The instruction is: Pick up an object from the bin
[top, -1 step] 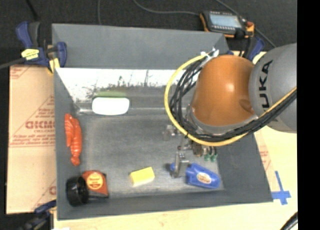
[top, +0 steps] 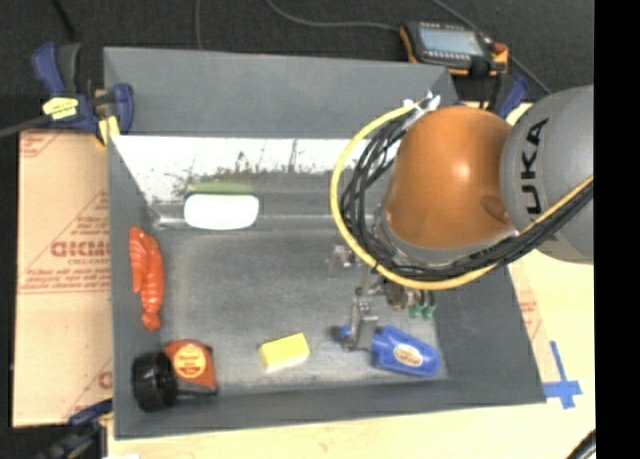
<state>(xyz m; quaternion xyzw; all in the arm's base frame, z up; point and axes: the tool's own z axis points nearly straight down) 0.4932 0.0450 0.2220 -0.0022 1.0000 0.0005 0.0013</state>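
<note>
My gripper (top: 360,321) hangs low over the front right part of the bin, under the arm's orange cover. Its tip is right beside the left end of a blue flat thing with an oval label (top: 405,353), which lies on the bin floor near the front wall. A small yellow block (top: 284,351) lies on the floor a little to the left of the gripper, apart from it.
An orange and black tape measure (top: 175,372) sits in the front left corner. An orange lobster-like toy (top: 147,275) lies along the left wall. A white oval thing (top: 221,211) rests against the back wall. The arm's cover and cables hide the bin's right side.
</note>
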